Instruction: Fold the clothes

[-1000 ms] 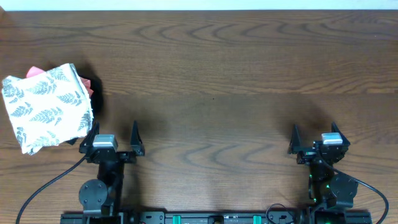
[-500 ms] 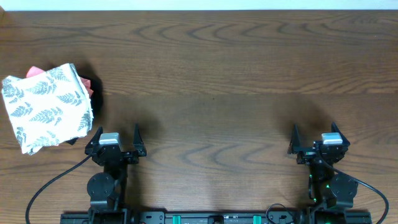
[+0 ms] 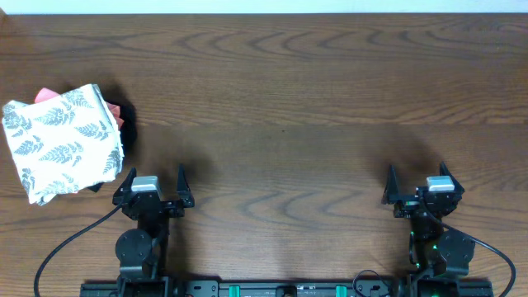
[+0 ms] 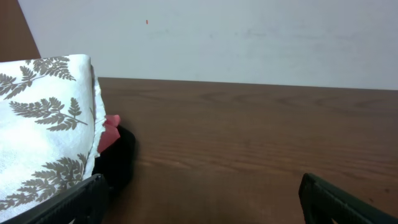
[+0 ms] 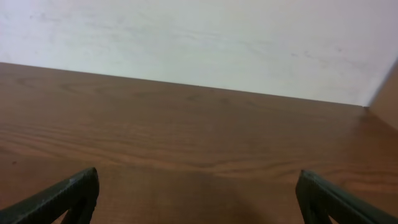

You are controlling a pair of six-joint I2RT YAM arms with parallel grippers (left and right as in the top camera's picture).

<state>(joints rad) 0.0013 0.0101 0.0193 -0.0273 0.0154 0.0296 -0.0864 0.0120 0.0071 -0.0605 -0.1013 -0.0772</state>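
The white garment with grey fern leaves (image 3: 59,142) lies folded in a square at the table's left edge. It rests on top of a salmon-pink garment (image 3: 47,96) and a black cloth (image 3: 125,114). It also shows at the left of the left wrist view (image 4: 43,130). My left gripper (image 3: 154,182) is open and empty near the front edge, just right of the pile. My right gripper (image 3: 418,180) is open and empty at the front right, far from the clothes.
The wooden table (image 3: 280,99) stretches bare from the pile to the right edge. A white wall stands behind the far edge in both wrist views. Black cables run from the grippers to the front edge.
My left gripper has moved slightly down. The right arm and the clothes have not moved.
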